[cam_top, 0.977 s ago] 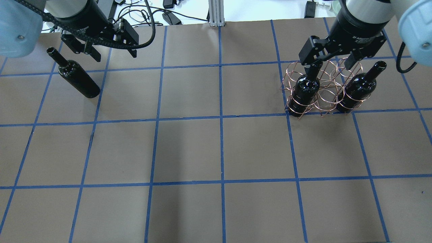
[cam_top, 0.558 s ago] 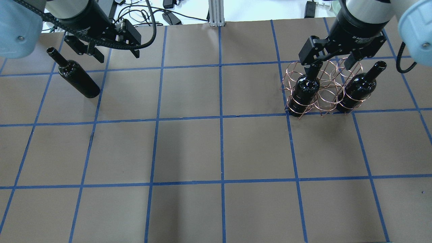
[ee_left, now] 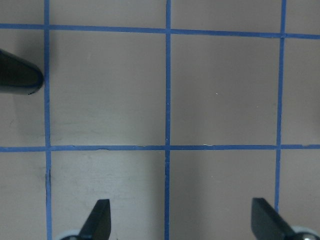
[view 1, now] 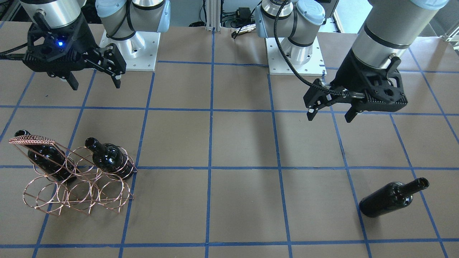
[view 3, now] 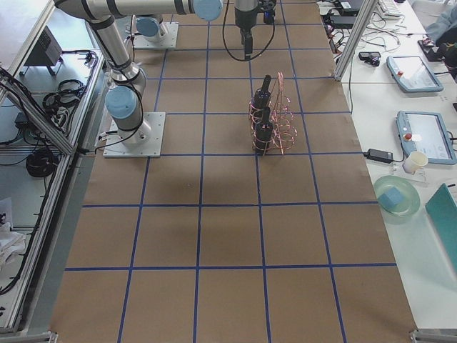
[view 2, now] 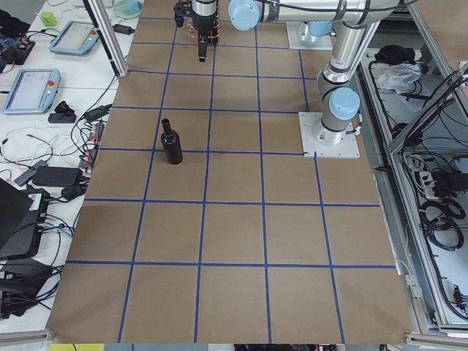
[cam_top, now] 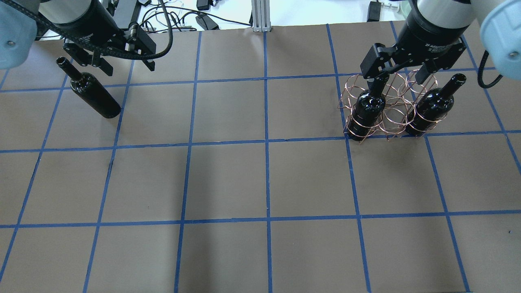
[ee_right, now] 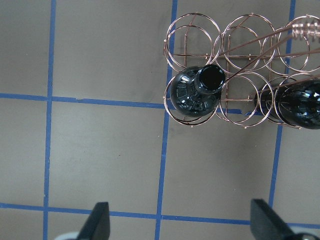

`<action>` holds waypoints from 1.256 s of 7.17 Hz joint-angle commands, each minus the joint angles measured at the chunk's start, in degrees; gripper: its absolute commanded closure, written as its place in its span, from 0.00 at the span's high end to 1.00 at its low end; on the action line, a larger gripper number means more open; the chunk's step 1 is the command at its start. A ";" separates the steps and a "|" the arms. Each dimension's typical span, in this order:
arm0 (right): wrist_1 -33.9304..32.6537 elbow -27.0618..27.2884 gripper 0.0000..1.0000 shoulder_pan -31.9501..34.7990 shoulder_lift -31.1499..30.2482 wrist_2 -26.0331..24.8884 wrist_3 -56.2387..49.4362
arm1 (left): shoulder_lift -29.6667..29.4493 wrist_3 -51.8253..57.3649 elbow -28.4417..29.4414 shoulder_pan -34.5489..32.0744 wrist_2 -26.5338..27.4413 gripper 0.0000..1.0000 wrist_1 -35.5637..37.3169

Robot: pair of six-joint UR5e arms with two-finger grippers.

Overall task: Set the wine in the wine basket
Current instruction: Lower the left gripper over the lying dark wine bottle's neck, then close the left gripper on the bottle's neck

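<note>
One wine bottle (cam_top: 94, 94) stands on the table at the far left; it also shows in the front view (view 1: 391, 199). My left gripper (cam_top: 127, 66) hangs open and empty just right of its neck, above the table. The left wrist view shows only the bottle's base (ee_left: 17, 77) at the left edge. The copper wine basket (cam_top: 392, 118) stands at the far right and holds two bottles (cam_top: 368, 109) (cam_top: 432, 106). My right gripper (cam_top: 401, 77) hovers open and empty above the basket (ee_right: 240, 65).
The table (cam_top: 264, 183) is brown paper with a blue tape grid. Cables and an aluminium post (cam_top: 258, 16) lie beyond its far edge. The two arm bases (view 1: 294, 53) (view 1: 132, 50) stand on the robot's side.
My left gripper has moved left and slightly away, closer to the standing bottle's neck, still open. The right gripper, the basket and all bottles have not moved.
</note>
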 commanded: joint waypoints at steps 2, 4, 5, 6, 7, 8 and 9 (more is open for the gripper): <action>0.00 0.00 1.00 0.00 0.00 0.00 0.00 | -3.48 14.00 1.33 10.70 -0.50 1.00 1.82; 0.00 0.00 1.00 0.00 0.00 0.00 0.00 | -8.12 22.26 6.40 14.15 0.10 1.00 2.52; 0.00 0.00 1.00 0.00 0.00 0.09 0.00 | -10.50 24.29 7.82 15.38 -0.07 1.00 2.61; 0.00 0.00 1.00 0.00 0.00 0.09 0.00 | -12.35 26.14 8.01 16.44 0.02 1.00 4.78; -0.09 0.00 1.00 0.00 0.00 0.17 0.00 | -14.28 30.07 8.01 17.32 0.11 1.00 7.50; -0.09 0.00 1.00 0.00 0.00 0.26 0.00 | -16.22 30.37 8.45 17.68 0.02 1.00 10.66; 0.00 0.00 1.00 0.00 0.00 0.26 0.00 | -17.63 30.38 9.58 17.68 0.02 1.00 10.96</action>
